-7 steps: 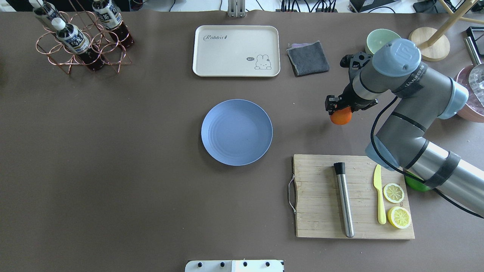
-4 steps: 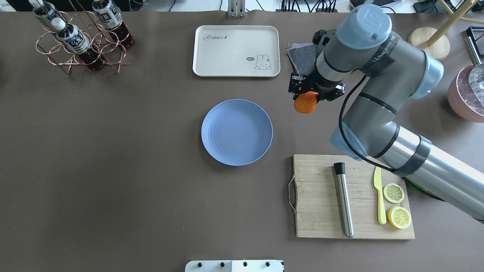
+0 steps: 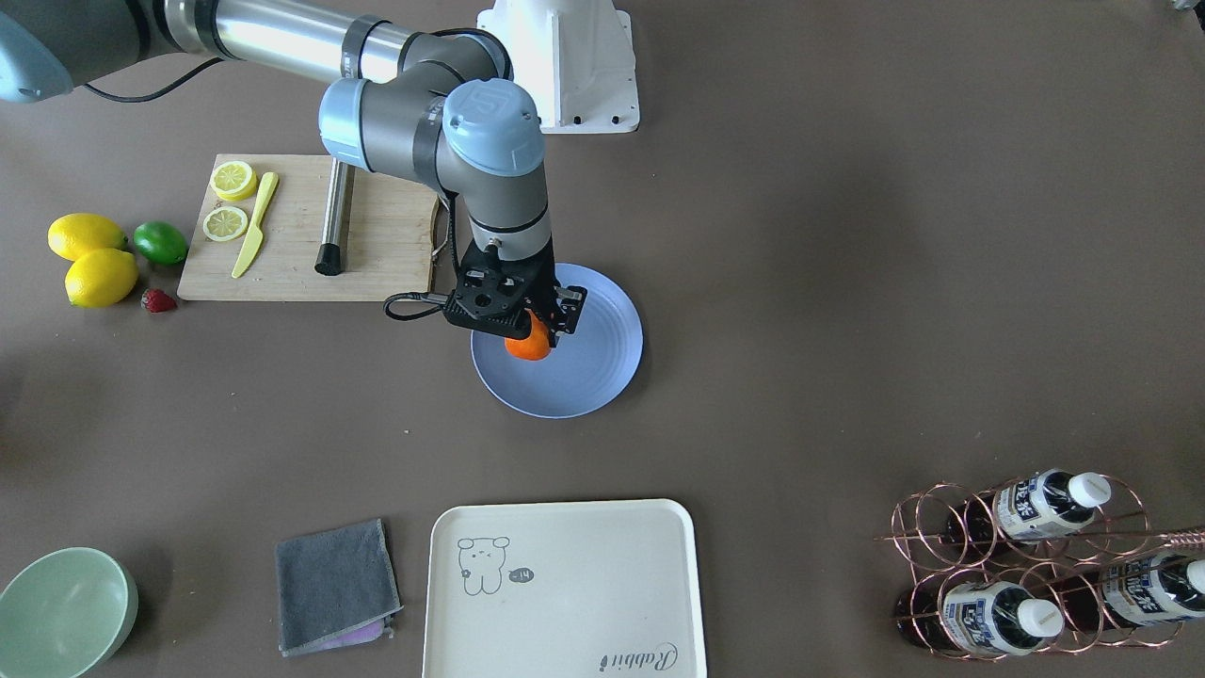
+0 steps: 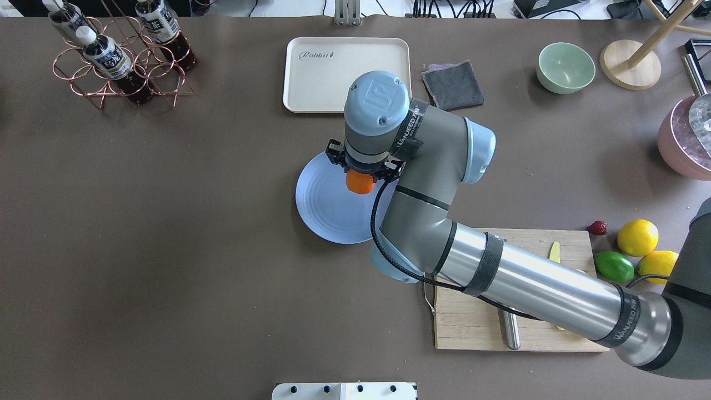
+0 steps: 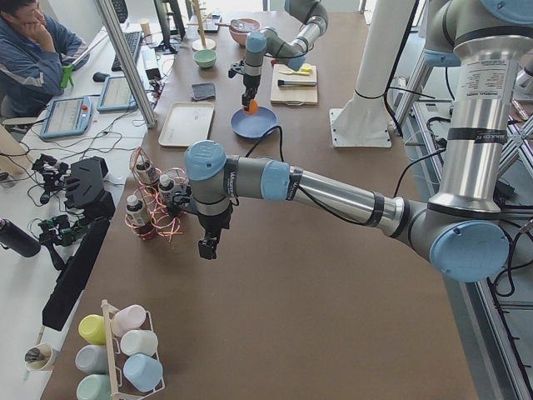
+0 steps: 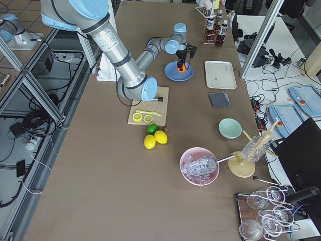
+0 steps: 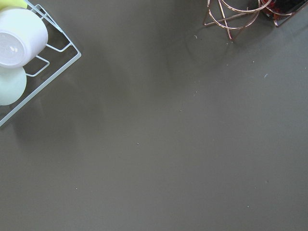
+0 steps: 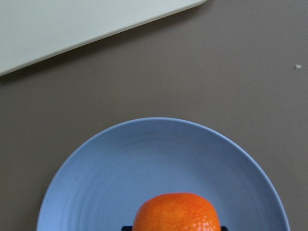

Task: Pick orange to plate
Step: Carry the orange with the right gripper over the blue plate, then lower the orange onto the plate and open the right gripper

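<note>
The right gripper [image 3: 533, 331] is clamped on the orange [image 3: 527, 347] and holds it over the plate [image 3: 602, 377], inside the rim but somewhat off-centre; contact between fruit and plate cannot be confirmed. If the jaws part while there is height beneath it, the round fruit is likely to bounce or roll, and the shallow rim offers little to keep it off the table [image 3: 847, 282]. If the descent overshoots, the fruit may press into the plate and shift it.
</note>
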You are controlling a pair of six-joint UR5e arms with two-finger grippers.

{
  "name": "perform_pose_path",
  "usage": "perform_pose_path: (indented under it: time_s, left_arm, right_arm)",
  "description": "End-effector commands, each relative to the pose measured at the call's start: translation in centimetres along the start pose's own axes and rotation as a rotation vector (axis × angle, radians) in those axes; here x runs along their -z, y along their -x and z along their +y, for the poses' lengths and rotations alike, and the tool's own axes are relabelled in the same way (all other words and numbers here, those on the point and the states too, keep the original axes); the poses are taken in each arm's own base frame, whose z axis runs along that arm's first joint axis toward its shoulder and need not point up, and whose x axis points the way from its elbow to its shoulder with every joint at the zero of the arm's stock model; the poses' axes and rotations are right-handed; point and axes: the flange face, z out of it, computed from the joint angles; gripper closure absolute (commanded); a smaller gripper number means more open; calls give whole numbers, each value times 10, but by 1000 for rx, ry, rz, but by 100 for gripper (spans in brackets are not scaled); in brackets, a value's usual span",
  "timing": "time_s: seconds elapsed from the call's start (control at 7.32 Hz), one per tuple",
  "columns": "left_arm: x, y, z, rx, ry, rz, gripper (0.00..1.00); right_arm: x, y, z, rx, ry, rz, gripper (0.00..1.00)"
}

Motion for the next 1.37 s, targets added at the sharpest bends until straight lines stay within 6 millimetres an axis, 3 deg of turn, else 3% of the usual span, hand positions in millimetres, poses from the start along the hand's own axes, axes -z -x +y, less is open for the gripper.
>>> perform_pose_path:
  time_s: [0.0,0.27,0.55,0.82,0.96,1.09,1.23]
  left_arm:
    - [-5,3,8,9,10,3,2]
    - [-6,4,9,12,12,2,2]
    - [-6,4,9,12,12,2,2]
    - [-6,4,9,13,12,2,2]
    - [-7,5,9,13,13,2,2]
    - [-7,5,9,13,13,2,2]
    - [-8,6,9,16,16,3,2]
  right_arm:
    - [-8,11,18,5,-21,7,100]
    - [-27,11,23,16,-44,23,100]
    - [-30,10,23,19,-46,16,100]
    - [-39,8,21,6,-49,19,27]
    - [-39,8,21,5,-48,19,18]
    - [-36,10,22,13,-48,13,0]
    - [-14,14,9,33,-53,-21,0]
